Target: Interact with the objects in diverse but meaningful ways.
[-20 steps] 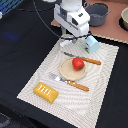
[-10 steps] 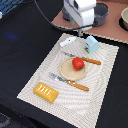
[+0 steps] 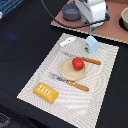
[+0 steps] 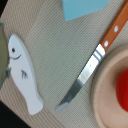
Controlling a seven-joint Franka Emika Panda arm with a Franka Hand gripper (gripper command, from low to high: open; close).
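Objects of the task lie spread over a pale woven placemat (image 3: 100, 95) on the dark surface (image 3: 20, 45). At the middle sits the round tan plate (image 3: 66, 73), and the red round fruit (image 3: 77, 63) rests on it, toward the side nearer the robot. An orange-handled knife (image 3: 82, 58) lies just beyond the plate, its blade pointing to the exterior view's left; an orange-handled fork (image 3: 69, 82) lies along the plate's near edge. The yellow-orange ridged block (image 3: 45, 92) sits well apart, near the mat's front corner. At the far edge of the mat stands the pale-blue house-shaped box (image 3: 91, 44), upright, and beside it, to the exterior view's left, lies the white elongated piece (image 3: 68, 41).

From the wrist view that white piece (image 4: 22, 75) turns out to be fish-shaped, with an eye and a mouth drawn on, flat on the mat near the knife's tip (image 4: 92, 65); a corner of the blue box (image 4: 82, 7) and the plate's rim (image 4: 102, 95) show as well.

The arm's white body (image 3: 92, 10) hangs above the box, with an olive-green rounded thing between its fingers. How far the end effector is spread I cannot tell. Behind it a grey pot (image 3: 71, 12) stands on a brown board (image 3: 112, 31).
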